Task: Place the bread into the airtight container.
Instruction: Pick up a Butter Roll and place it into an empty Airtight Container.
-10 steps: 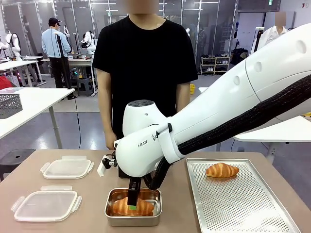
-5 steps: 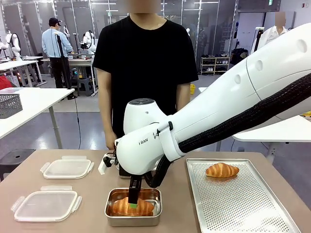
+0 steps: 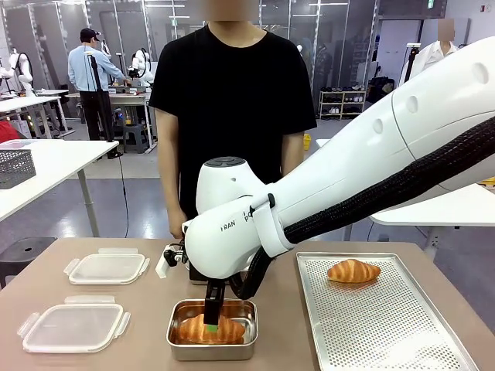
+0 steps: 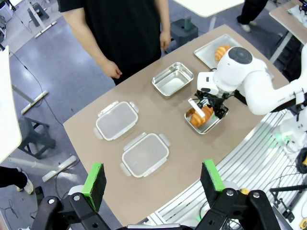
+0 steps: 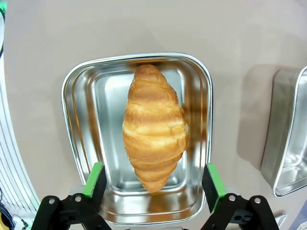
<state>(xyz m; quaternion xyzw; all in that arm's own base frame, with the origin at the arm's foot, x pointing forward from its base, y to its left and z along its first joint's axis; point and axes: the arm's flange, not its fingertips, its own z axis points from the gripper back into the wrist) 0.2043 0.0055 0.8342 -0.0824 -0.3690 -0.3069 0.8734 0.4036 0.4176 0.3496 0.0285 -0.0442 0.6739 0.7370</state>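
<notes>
Right claw [image 5: 153, 179] hangs spread wide over the croissant [image 5: 154, 127], pads clear of it; croissant lies loose in the steel container [image 5: 76, 96], mid worktop, robot-side edge; placing looks done; next call: lift straight up, clear of the walls; left claw [image 4: 152, 179] hangs open, high above.

A croissant [image 5: 154, 129] lies in the steel container [image 5: 79, 143], the right end effector [image 5: 154, 184] spread wide over it.
</notes>
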